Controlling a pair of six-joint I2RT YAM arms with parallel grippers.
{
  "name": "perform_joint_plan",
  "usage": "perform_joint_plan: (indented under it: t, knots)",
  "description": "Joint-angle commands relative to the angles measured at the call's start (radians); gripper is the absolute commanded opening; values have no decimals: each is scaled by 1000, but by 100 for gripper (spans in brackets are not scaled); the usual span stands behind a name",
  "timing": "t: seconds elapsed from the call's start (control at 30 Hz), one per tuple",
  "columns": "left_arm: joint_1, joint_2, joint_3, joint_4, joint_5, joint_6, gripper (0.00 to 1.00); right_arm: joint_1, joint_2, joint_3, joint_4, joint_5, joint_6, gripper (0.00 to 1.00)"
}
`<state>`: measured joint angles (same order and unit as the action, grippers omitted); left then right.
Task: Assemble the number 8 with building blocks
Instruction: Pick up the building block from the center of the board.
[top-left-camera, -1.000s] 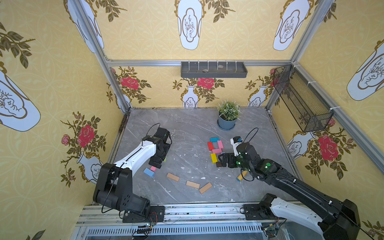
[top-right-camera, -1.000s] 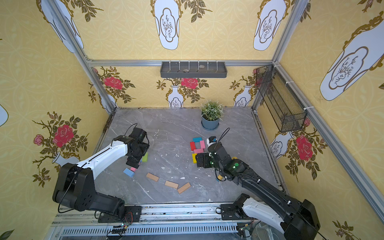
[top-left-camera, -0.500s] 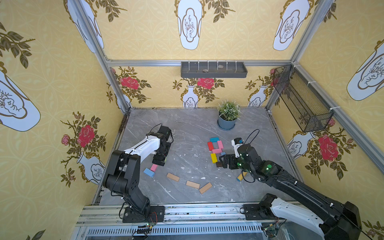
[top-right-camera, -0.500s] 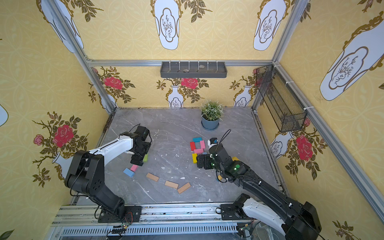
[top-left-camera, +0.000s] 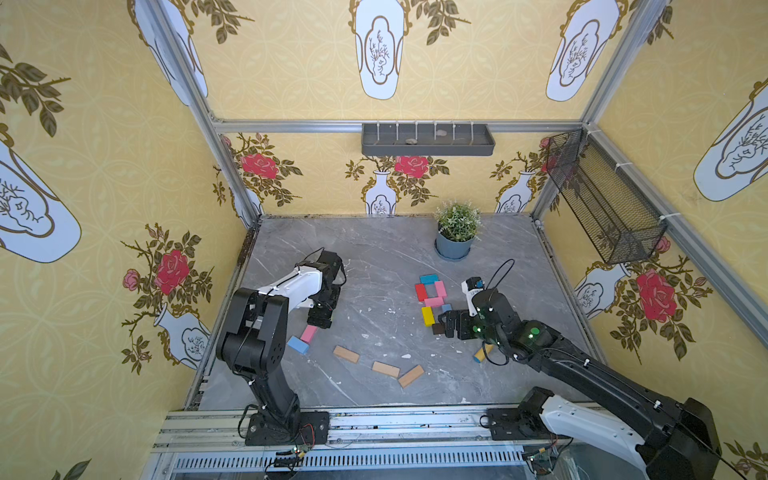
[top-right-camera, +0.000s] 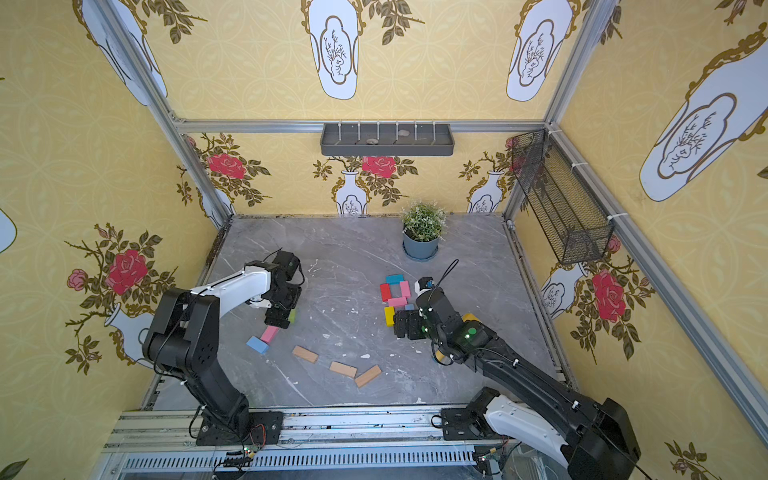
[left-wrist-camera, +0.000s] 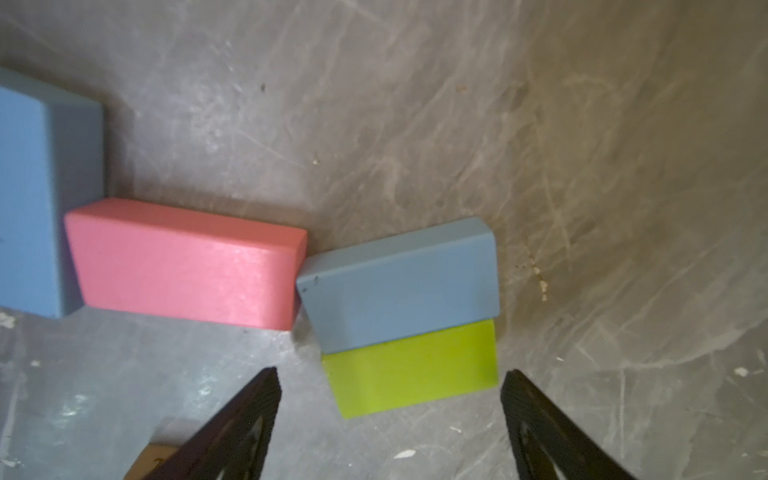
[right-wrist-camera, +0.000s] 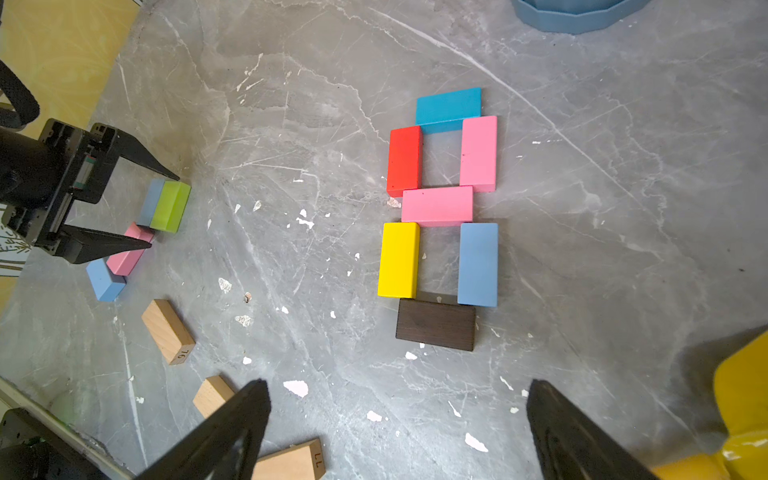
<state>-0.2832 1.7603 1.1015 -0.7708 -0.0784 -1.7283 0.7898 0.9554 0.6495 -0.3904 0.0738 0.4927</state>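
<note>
Since a number 8 (right-wrist-camera: 437, 205) of 7 flat coloured wooden blocks is already laid right of centre, 1 figure is judged done. A 2nd, from loose blocks (top-left-camera: 308, 332) at the near left, is barely begun. The left gripper (left-wrist-camera: 390, 376) and right gripper (right-wrist-camera: 397, 384) are both parted, with nothing gripped. A lime-green rectangular block (left-wrist-camera: 436, 370) under the left gripper is shown plainly by the left wrist view but largely hidden in both top views.

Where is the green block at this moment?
In the left wrist view the green block sits on the robot's left side of the table, its long side against a light blue block, just ahead of the open left gripper.
</note>
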Motion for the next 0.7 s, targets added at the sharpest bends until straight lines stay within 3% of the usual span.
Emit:
perform_joint_plan:
  t: [0.0,0.27,0.67]
  knots:
    - [3,25,13,-24,10,-5,85,-1,8,0,21,6,-13,99]
    - [3,66,32,-30,12,-4,78,-5,8,-5,23,3,-18,99]
    - [3,81,69,-33,6,72,58,-12,14,-8,28,-3,-21,99]
